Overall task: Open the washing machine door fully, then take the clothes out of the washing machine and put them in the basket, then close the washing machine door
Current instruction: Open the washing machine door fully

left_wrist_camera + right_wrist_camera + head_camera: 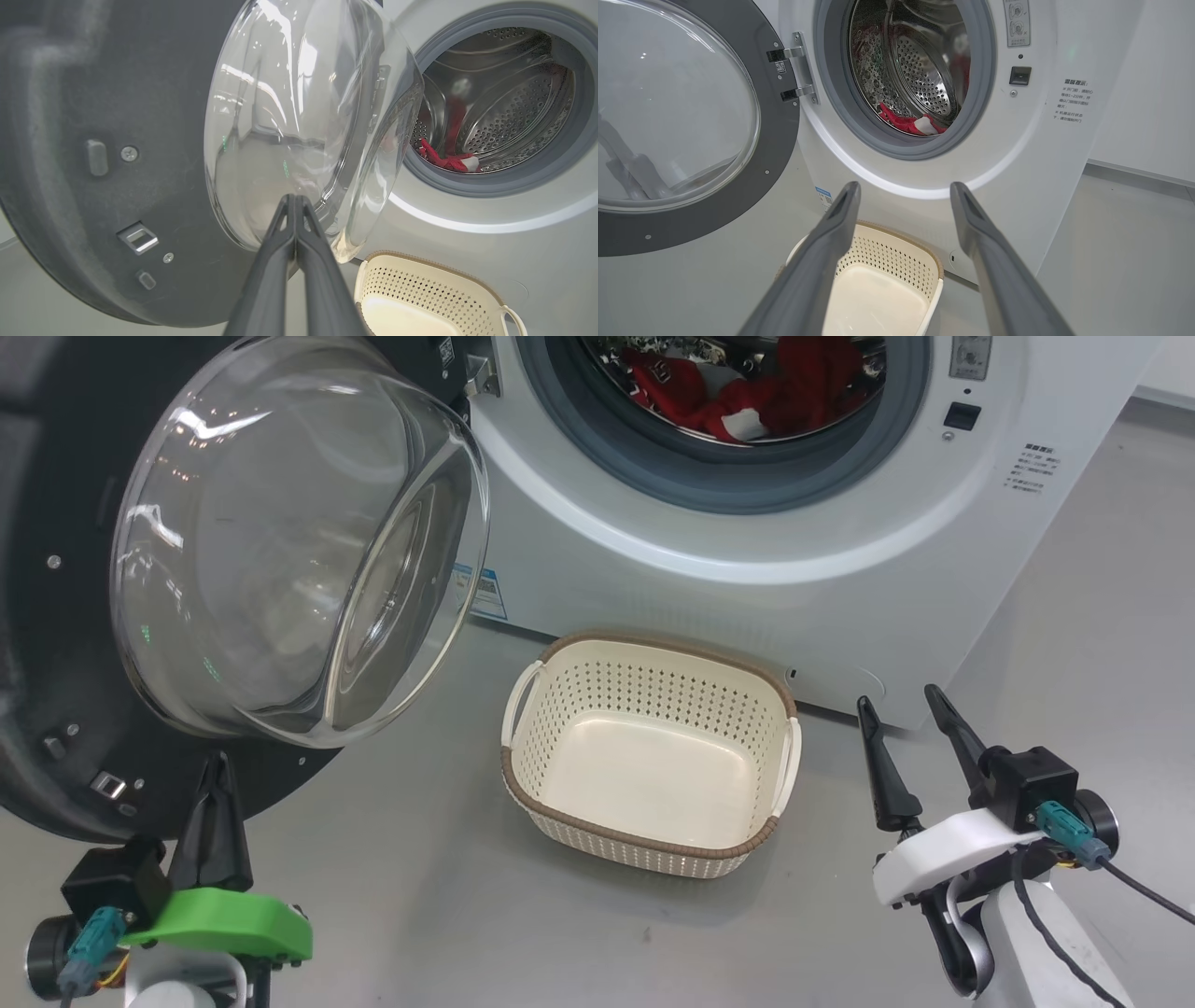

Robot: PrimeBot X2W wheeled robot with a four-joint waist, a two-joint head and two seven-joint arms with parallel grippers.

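Nearest the robot, the left claw [219,775] points up at the lower left of the head view. Its two dark fingers are pressed together on nothing, and their tips lie over the black rim of the washing machine door [280,551], just under its glass bowl. Whether they touch it cannot be told. The right claw [898,700] stands at the lower right with its fingers spread wide and empty, above the grey floor [420,896] and near the machine's lower front corner.

Between the two claws and a little farther off, the basket [644,641] sits upright on the floor just in front of the washing machine [709,588], its cream bottom in plain sight. The door stands wide open to the robot's left, its clear glass bowl bulging out of the black rim.

Beyond the basket rises the machine's white front, with a blue label sticker [487,593] low beside the door. Farthest in, past the grey gasket [709,490], the clothes [747,392] lie red with white trim at the bottom of the perforated steel drum [509,116].
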